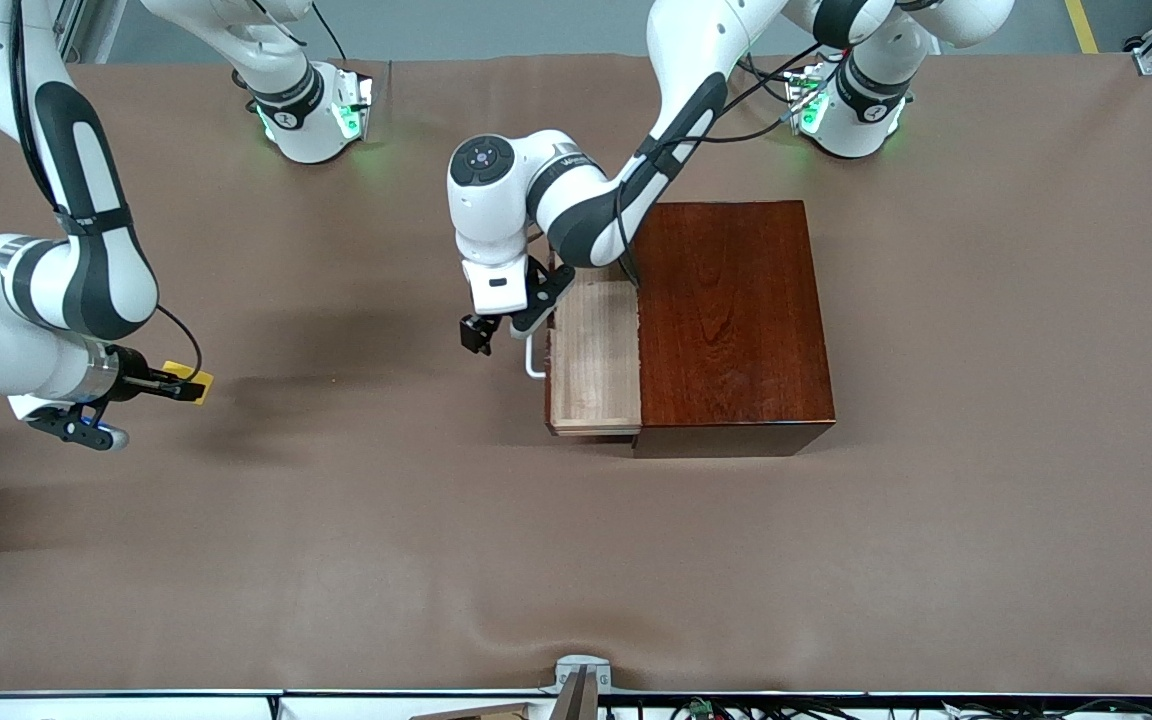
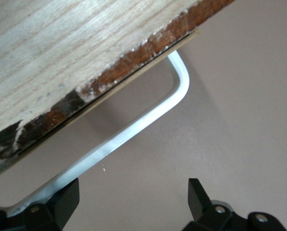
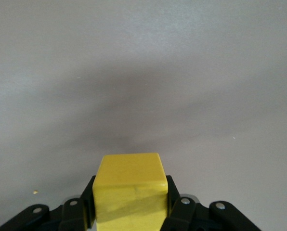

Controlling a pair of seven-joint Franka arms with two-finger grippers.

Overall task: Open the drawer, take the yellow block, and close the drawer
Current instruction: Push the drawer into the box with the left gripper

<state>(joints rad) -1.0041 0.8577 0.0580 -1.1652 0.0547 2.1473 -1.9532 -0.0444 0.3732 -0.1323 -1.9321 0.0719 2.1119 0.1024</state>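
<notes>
The dark reddish-brown box (image 1: 731,320) stands mid-table with its drawer (image 1: 593,350) pulled partly out, showing a pale wood inside (image 2: 61,53). The drawer's white handle (image 1: 533,358) (image 2: 134,130) faces the right arm's end of the table. My left gripper (image 1: 504,328) (image 2: 134,195) hangs open just in front of the handle. The bar runs past one finger (image 2: 66,199), and only bare table shows between the fingers. My right gripper (image 1: 181,385) (image 3: 130,204) is shut on the yellow block (image 1: 188,378) (image 3: 130,187), low over the table toward the right arm's end.
Brown cloth (image 1: 576,560) covers the whole table. The arms' bases (image 1: 311,120) (image 1: 851,115) stand along the edge farthest from the front camera. A metal bracket (image 1: 581,675) sits at the nearest edge.
</notes>
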